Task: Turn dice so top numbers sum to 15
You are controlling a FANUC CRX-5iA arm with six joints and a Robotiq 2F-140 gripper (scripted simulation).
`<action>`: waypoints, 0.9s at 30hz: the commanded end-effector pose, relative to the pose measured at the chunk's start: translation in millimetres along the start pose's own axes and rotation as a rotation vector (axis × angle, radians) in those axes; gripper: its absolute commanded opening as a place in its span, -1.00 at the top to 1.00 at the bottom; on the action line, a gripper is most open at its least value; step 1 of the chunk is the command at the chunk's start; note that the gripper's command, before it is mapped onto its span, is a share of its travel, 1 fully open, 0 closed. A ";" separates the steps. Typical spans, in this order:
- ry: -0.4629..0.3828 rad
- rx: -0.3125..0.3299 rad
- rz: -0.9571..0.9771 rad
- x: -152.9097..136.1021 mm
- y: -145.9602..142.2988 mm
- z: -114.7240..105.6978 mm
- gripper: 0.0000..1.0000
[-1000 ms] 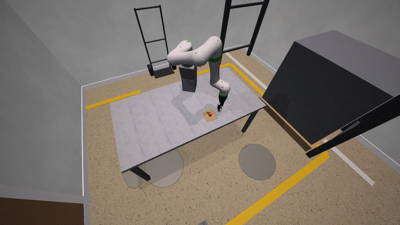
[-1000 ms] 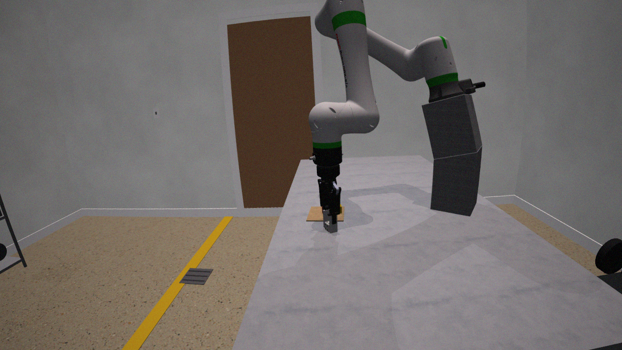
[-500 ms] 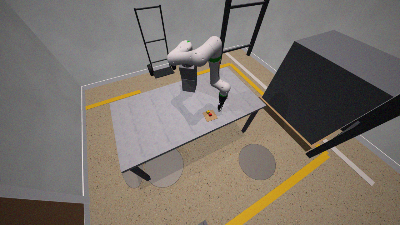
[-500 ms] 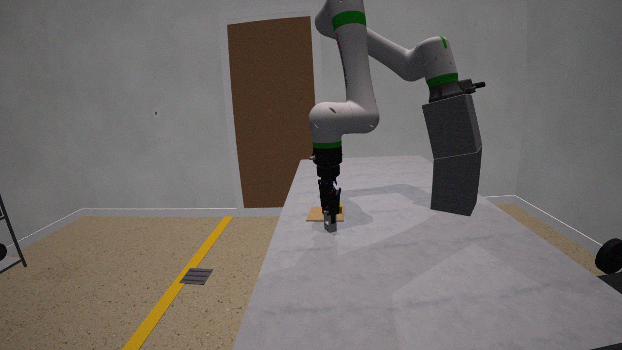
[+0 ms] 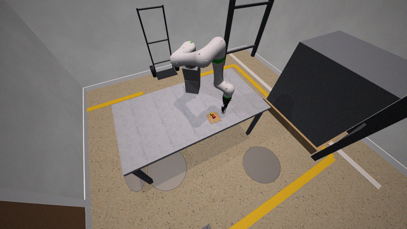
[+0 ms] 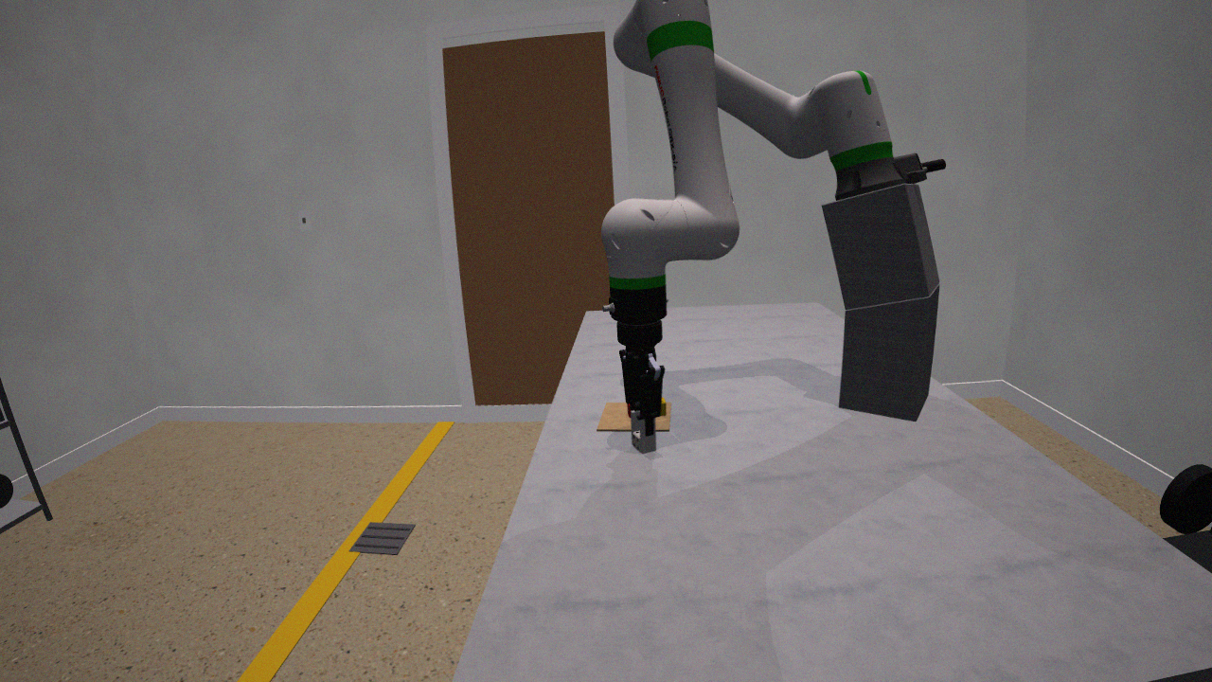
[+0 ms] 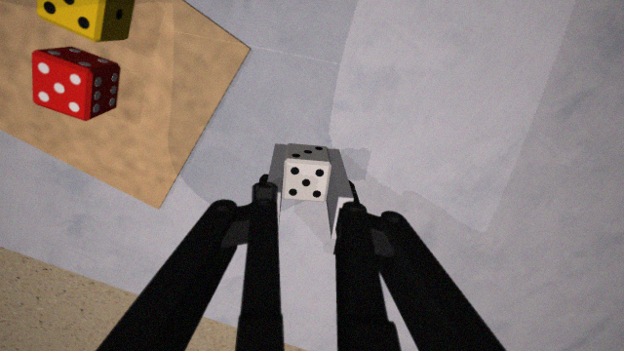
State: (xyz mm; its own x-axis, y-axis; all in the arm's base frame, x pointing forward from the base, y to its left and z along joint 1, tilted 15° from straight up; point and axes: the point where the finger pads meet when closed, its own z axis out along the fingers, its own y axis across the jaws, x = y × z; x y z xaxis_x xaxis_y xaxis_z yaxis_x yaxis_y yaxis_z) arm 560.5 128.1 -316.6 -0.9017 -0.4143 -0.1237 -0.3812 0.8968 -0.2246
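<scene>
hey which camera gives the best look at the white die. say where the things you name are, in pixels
The wrist view: the white die [image 7: 306, 179] fills plenty of pixels there, its five-pip face plain between the claw's fingers. The top and exterior views show no recognizable part of it.

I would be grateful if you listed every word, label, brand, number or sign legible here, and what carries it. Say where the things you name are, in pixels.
Arm [image 5: 218, 72] [image 6: 699, 127]: red and dark lettering, too small to read.
White die [image 7: 306, 187]: pips only, five on top, three on one side.
Red die [image 5: 214, 116] [image 6: 629, 409] [image 7: 60, 95]: pips, five on top; four and six on sides.
Yellow die [image 5: 211, 114] [image 6: 662, 406] [image 7: 97, 15]: one pip on a side; top cut off in the wrist view.
No digits legible.
</scene>
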 end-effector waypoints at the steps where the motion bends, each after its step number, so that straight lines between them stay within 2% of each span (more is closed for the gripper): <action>1: 0.000 0.000 0.000 -0.1 0.1 0.0 0.68; 7: 0.000 0.000 0.000 -0.1 0.0 -0.4 0.68; 11: 0.000 0.000 0.000 -0.1 0.0 -8.2 0.68; 20: 0.000 0.000 0.000 -0.1 0.0 -56.2 0.68; 22: 0.000 0.000 0.000 -0.1 0.0 -56.2 0.68; 27: 0.000 0.000 0.000 -0.1 0.0 -85.2 0.68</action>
State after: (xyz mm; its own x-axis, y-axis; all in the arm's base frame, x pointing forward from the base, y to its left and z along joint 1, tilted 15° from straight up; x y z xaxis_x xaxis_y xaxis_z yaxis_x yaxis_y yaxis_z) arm 547.0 139.6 -250.2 -0.8969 -0.4166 -0.1480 -0.3793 0.8971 -0.2267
